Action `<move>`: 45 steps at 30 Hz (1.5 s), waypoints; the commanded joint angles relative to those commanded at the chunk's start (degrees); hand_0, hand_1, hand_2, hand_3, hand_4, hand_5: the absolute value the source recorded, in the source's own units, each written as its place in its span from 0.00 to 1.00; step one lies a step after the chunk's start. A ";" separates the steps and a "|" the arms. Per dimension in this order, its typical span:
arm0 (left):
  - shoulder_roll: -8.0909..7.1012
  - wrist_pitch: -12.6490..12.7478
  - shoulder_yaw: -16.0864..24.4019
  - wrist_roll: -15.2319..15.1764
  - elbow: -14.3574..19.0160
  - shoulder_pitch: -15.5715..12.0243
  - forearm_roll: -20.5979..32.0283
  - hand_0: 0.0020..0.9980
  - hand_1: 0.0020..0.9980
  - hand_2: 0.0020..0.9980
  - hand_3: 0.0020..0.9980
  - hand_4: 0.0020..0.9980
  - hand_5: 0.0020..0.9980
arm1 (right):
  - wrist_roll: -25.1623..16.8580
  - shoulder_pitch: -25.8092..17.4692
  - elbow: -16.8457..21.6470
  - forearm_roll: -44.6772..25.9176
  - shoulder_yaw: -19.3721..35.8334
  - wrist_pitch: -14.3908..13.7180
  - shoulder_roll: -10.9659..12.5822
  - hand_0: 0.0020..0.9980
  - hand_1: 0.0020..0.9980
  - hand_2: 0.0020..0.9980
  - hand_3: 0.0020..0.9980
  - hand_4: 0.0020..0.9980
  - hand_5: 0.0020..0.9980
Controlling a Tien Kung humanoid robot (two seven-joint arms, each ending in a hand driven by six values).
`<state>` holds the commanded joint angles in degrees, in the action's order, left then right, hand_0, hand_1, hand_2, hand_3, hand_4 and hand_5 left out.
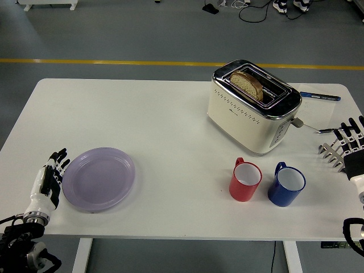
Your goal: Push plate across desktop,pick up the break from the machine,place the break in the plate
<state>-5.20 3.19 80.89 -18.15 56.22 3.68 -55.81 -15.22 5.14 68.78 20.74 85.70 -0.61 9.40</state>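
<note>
1. Grey, smooth floor is seen beyond the table, crossed by a yellow line; dark cables lie at the top edge.
2. A white, matte table with rounded corners fills most of the view.
3. A lilac plate, round, shallow and glossy, lies flat near the table's front left edge.
4. The left hand is set just beside the plate's left rim, its black-and-white fingers extended and close together, nothing being held; whether the rim is touched cannot be told.
5. A cream-sided toaster with a polished metal top and rows of small dots along its side stands on the right half of the table, turned at an angle.
6. A slice of bread, brown-crusted with a pale crumb, is seen upright in one of the toaster's two slots, its upper part protruding.
7. A red mug and a blue mug, both cylindrical with white interiors, stand side by side in front of the toaster, apart from it.
8. The right hand is shown at the right edge of the table, fingers spread and straight, holding nothing.
9. A blue pen lies behind the toaster.
</note>
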 joint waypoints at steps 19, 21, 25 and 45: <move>0.07 -1.44 -3.55 -0.75 -0.51 0.66 2.93 0.89 0.91 0.96 0.87 0.53 1.00 | -0.06 0.14 -0.18 0.03 -0.36 0.08 -0.15 0.75 0.67 0.69 0.65 0.38 0.53; 0.04 -1.60 -4.12 -0.76 -0.58 0.78 3.14 0.89 0.90 0.96 0.87 0.53 1.00 | -0.06 0.15 -0.16 0.04 -0.36 0.08 -0.13 0.75 0.67 0.69 0.65 0.38 0.53; 0.03 -1.87 -5.03 -0.75 -0.62 1.03 3.55 0.89 0.90 0.96 0.87 0.53 1.00 | -0.07 0.20 -0.18 0.03 -0.36 0.07 -0.13 0.75 0.67 0.69 0.65 0.38 0.53; -0.09 -3.34 -8.42 -0.34 0.23 1.48 5.66 0.88 0.89 0.95 0.86 0.53 1.00 | -0.16 0.21 -0.18 0.00 -0.33 0.07 -0.15 0.75 0.67 0.69 0.65 0.38 0.54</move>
<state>-5.29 -0.15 72.46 -18.50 56.45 5.17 -50.15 -15.38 5.34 68.60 20.74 85.37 -0.53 9.25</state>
